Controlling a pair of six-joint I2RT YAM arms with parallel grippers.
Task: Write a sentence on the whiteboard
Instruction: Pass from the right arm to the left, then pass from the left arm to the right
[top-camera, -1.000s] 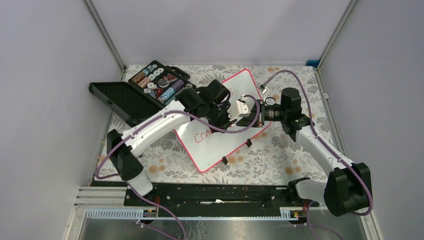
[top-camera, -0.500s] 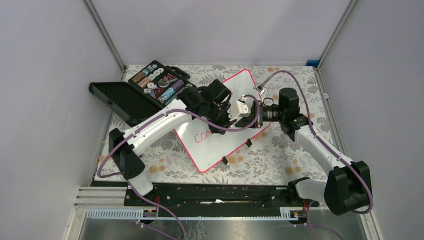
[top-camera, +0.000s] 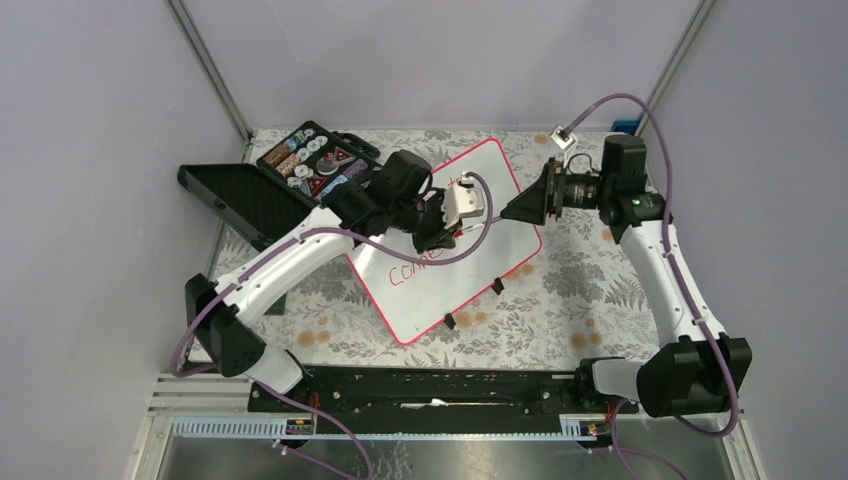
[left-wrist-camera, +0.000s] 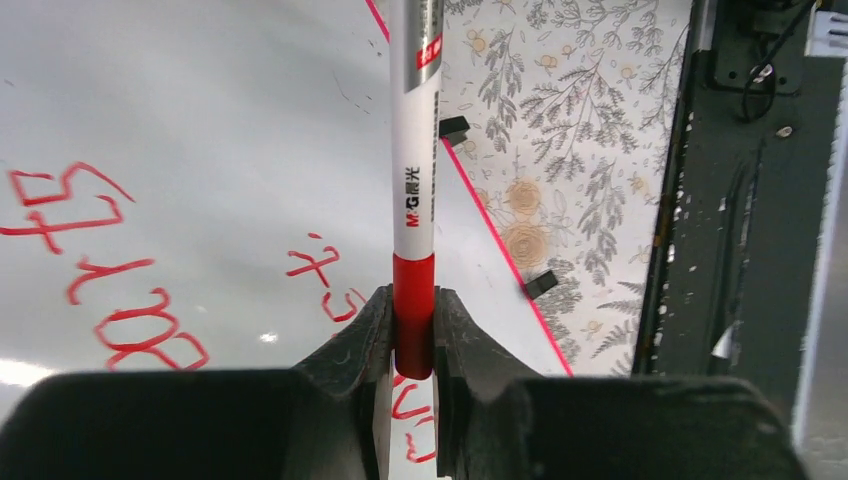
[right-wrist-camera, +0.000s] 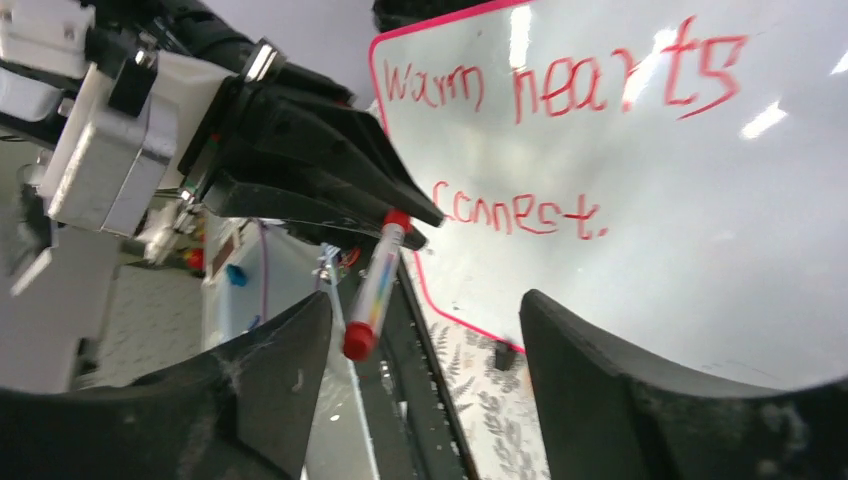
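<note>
The whiteboard (top-camera: 470, 275) lies slanted on the floral tabletop, pink-rimmed. The sentence (right-wrist-camera: 560, 90) is written on it in red: "Warm hearts" above "connect". Part of the sentence (top-camera: 415, 270) shows in the top view. My left gripper (left-wrist-camera: 413, 335) hovers over the board's middle, shut on the red end of a white marker (left-wrist-camera: 415, 180). The marker (right-wrist-camera: 375, 285) points away from it, and its far end carries a red cap. My right gripper (right-wrist-camera: 425, 345) stands open a short way off that cap, touching nothing. In the top view the right gripper (top-camera: 510, 210) sits by the board's right edge.
An open black case (top-camera: 315, 165) holding small colourful pieces sits at the back left, its lid (top-camera: 235, 200) folded out. Two black clips (top-camera: 497, 285) sit on the board's near rim. A black rail (top-camera: 430, 385) runs along the near table edge.
My right gripper was shut at the marker's end beside the left gripper; it has opened and drawn back to the right. The left gripper rose slightly, still holding the marker.
</note>
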